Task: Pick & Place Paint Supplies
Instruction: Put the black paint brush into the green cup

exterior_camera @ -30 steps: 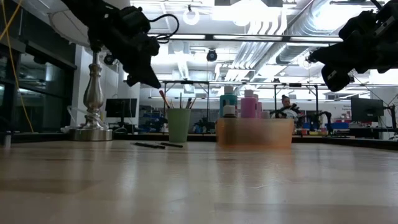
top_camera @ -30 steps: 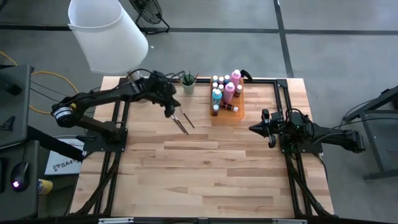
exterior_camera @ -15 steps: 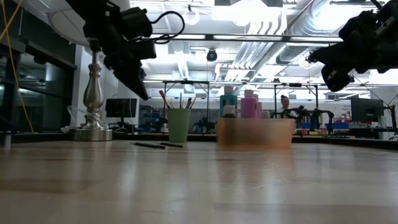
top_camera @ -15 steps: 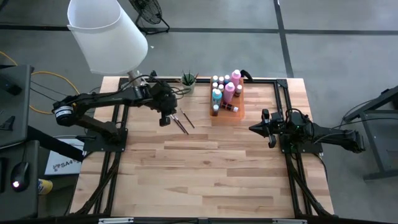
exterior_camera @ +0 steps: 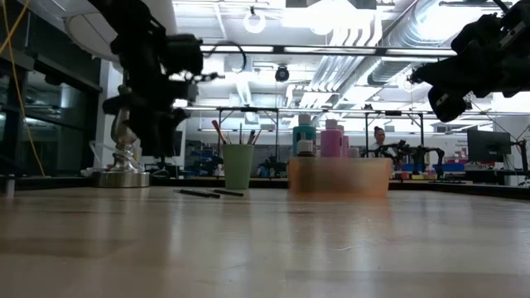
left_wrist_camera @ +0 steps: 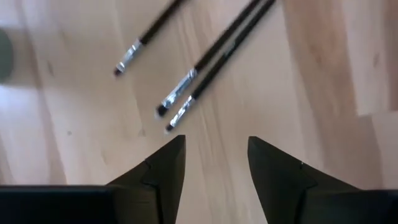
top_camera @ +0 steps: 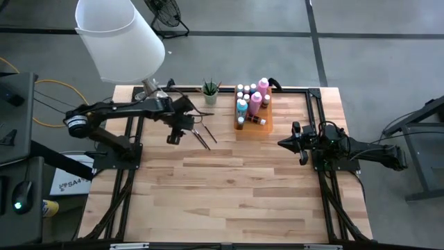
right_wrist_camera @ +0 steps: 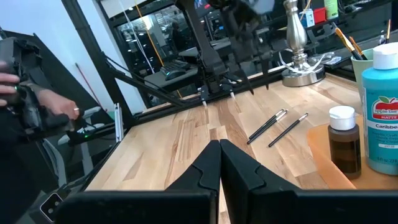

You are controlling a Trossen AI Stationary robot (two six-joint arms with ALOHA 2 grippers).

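Left gripper [top_camera: 175,137] hangs over the table [top_camera: 229,194] just beside the brushes [top_camera: 205,135], on their lamp side. In the left wrist view its fingers [left_wrist_camera: 163,167] stand apart with bare wood between them; nothing is held. Three brushes [left_wrist_camera: 199,68] lie flat on the wood just beyond the fingertips, two of them side by side and nearly touching, the third a little apart. In the low view the left gripper [exterior_camera: 153,124] appears clear of the tabletop, though blur makes its height uncertain.

Right gripper [top_camera: 284,144] waits above the table's right side, well apart from the brushes. Its fingers [right_wrist_camera: 205,168] are pressed together, empty.

Bottles [top_camera: 250,104] stand grouped on an orange tray [top_camera: 267,125] near the far edge, pink and teal among them. A brown bottle [right_wrist_camera: 344,142] and a tall teal bottle [right_wrist_camera: 380,112] stand on the tray's near corner. A green cup [top_camera: 210,96] holding more brushes stands left of the tray. The lamp [top_camera: 118,38] stands at the far left corner.
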